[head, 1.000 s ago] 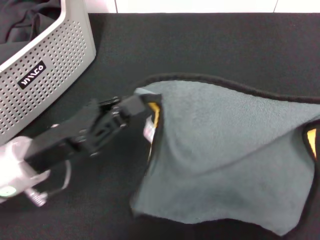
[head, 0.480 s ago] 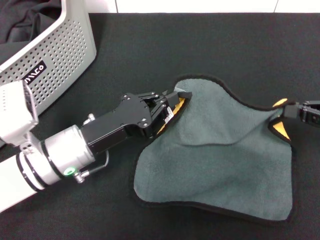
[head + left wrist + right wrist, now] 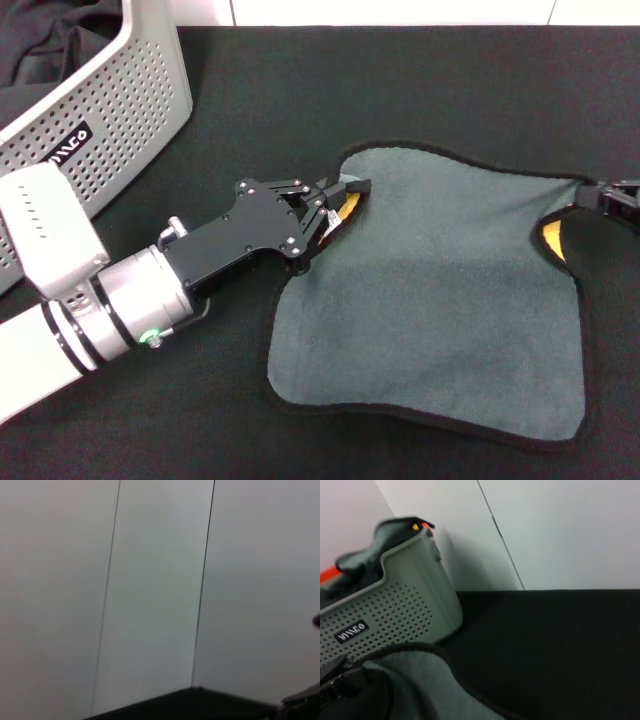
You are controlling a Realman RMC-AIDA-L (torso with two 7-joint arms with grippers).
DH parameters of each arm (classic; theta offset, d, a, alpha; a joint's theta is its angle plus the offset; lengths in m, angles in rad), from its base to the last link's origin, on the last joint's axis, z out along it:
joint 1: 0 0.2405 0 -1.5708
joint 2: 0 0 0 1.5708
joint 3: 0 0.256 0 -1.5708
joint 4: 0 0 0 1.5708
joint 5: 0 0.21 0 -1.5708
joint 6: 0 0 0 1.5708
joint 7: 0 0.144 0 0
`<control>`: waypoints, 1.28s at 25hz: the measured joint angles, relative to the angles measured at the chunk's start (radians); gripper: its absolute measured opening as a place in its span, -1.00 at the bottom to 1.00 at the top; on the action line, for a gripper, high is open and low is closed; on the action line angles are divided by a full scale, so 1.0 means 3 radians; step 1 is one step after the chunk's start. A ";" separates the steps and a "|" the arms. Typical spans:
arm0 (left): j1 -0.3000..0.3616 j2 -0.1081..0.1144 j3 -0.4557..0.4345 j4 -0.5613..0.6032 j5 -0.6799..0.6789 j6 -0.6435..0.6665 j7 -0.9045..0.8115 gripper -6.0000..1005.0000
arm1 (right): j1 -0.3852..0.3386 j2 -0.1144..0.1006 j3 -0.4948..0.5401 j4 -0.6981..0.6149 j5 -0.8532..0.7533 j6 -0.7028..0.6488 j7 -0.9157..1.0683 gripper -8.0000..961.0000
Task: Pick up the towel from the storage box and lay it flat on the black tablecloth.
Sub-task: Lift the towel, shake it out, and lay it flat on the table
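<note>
Grey-green towel [image 3: 440, 300]: lying grey-green face up on the black tablecloth [image 3: 420, 90], mostly spread, black stitched edging running round it
Towel corners: the one nearest the storage box is lifting slightly and showing orange-yellow underside; the opposite far corner is folding up and showing orange-yellow too
Left gripper [image 3: 338, 203]: reaching in low from the box side, its black fingers closed on the near towel corner and pinching it
Right gripper [image 3: 617, 195]: sitting at the head view's right edge, pinching the towel's other raised corner
Storage box [image 3: 120, 110]: standing at the tablecloth's far left, well apart from the towel, label facing the robot
Dark cloth [image 3: 60, 40]: lying bunched inside the box
</note>
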 joint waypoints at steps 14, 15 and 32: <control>-0.0233 0.0032 0.0022 0.0127 0.0091 -0.0625 0.0814 -0.85 | 0.0335 0.0176 -0.0017 0.0053 -0.0523 -0.0631 -0.0132 -0.94; -0.0264 0.0039 0.0018 0.0128 0.0124 -0.0680 0.0884 -0.85 | 0.0352 0.0177 -0.0018 0.0055 -0.0539 -0.0652 -0.0139 -0.94; -0.0364 0.0244 0.0004 0.0373 0.0385 -0.1010 0.1741 -0.83 | 0.0501 0.0178 -0.0024 0.0154 -0.0722 -0.0872 -0.0166 -0.93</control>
